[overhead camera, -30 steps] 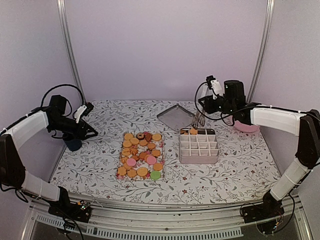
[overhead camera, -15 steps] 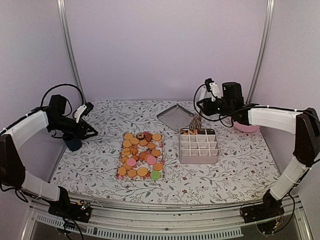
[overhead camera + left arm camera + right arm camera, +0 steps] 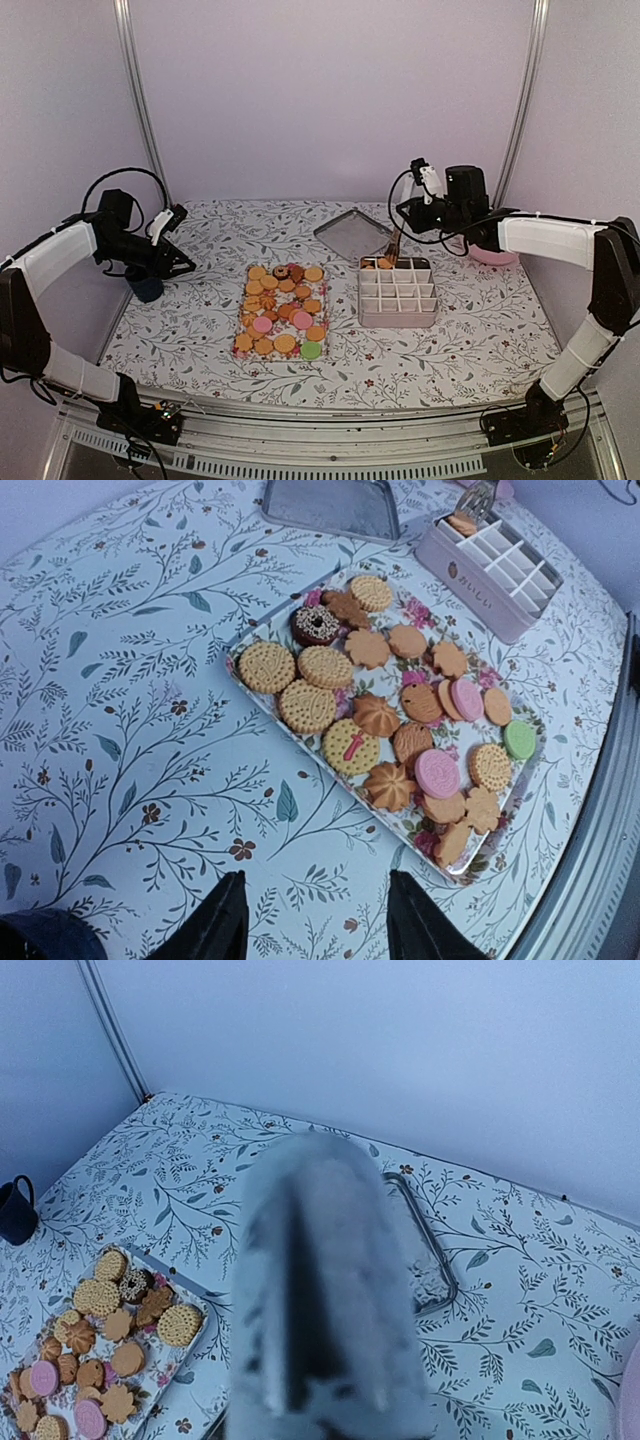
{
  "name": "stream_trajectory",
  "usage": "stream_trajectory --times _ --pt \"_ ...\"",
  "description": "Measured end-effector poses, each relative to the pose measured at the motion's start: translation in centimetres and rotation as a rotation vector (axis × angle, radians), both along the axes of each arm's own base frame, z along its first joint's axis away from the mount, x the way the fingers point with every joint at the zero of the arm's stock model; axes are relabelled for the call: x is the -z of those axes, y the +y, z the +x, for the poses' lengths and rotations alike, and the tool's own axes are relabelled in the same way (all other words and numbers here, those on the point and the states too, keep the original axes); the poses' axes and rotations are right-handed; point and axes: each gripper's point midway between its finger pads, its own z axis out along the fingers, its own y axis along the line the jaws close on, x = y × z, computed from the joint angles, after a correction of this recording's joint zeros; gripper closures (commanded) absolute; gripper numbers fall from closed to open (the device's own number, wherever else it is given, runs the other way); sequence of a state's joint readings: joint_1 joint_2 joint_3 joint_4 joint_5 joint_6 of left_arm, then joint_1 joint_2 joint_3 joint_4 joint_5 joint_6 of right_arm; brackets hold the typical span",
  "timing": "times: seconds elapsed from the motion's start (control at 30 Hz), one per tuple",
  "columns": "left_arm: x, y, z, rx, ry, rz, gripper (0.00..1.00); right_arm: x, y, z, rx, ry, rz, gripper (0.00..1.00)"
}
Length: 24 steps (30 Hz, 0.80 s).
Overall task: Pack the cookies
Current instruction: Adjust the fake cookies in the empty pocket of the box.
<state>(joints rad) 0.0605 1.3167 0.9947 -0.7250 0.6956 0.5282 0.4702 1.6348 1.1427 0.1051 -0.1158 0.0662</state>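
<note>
The cookies (image 3: pixel 281 310), mostly golden discs with a few pink, green and dark brown ones, lie on a floral tray (image 3: pixel 243 322); they also show in the left wrist view (image 3: pixel 390 715). A white divided box (image 3: pixel 397 292) stands right of the tray with a few cookies (image 3: pixel 381 263) in its back left cells. My right gripper (image 3: pixel 412 215) is shut on metal tongs (image 3: pixel 394 243), whose tips reach down to the box's back left corner. The tongs fill the right wrist view as a blurred grey shape (image 3: pixel 320 1290). My left gripper (image 3: pixel 184 266) (image 3: pixel 312 880) is open and empty, left of the tray.
A metal lid (image 3: pixel 350 234) lies behind the box. A pink plate (image 3: pixel 493 253) sits at the back right under the right arm. A dark blue cup (image 3: pixel 146 288) stands beside the left gripper at the table's left edge.
The right gripper has tilted the tongs, and their tips have dropped down and left to the box's back left corner. The left arm has not moved.
</note>
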Motion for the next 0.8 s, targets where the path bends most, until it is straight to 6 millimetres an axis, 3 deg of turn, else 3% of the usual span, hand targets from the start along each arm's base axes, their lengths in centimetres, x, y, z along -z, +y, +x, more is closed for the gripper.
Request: stream_trajectory --times 0.2,0.43,0.67,0.8 --pt "-0.1 -0.1 0.0 0.003 0.0 -0.007 0.52 -0.5 -0.5 -1.3 -0.003 -0.008 0.004 0.85" --pt "-0.1 -0.2 0.0 0.004 0.0 -0.011 0.52 -1.4 0.5 -2.2 -0.029 -0.033 -0.001 0.84" --pt "-0.1 -0.1 0.0 0.004 0.0 -0.01 0.52 -1.5 1.1 -1.8 -0.037 -0.036 -0.003 0.84" --pt "-0.1 -0.1 0.0 0.004 -0.001 -0.008 0.52 -0.3 1.3 -1.5 -0.038 -0.016 -0.016 0.85"
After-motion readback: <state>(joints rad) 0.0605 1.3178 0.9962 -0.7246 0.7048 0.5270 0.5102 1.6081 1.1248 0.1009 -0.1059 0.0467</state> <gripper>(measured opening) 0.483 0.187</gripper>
